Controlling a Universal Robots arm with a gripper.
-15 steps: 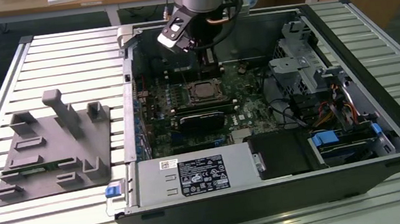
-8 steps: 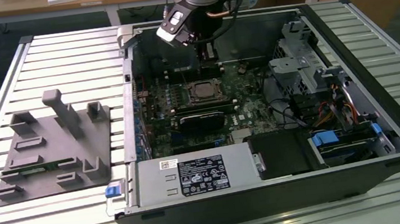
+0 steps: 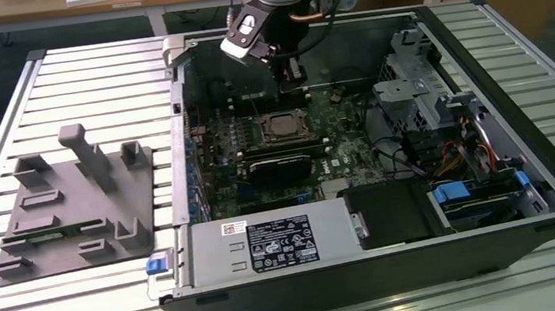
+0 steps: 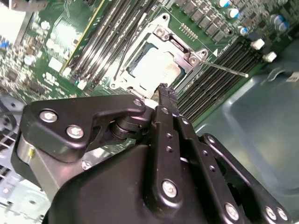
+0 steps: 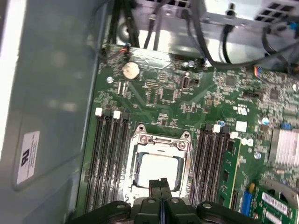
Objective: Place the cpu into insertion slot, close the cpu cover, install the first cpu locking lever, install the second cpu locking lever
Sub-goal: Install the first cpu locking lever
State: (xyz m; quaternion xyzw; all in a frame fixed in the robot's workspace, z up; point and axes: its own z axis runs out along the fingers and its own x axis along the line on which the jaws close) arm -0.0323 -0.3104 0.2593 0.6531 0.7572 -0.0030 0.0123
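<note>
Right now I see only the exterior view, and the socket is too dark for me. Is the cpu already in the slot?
Observer: Yes. In both wrist views the cpu lies flat in place, pale face up.
Operator: Thank you. And the cover, is it up or down?
Observer: Down. In the first wrist view the cover lies as a frame around the cpu.
Operator: Are the levers locked?
Observer: Not all, it seems. In the second wrist view one thin lever sticks out over the memory slots and is not tucked against the cover.
</note>
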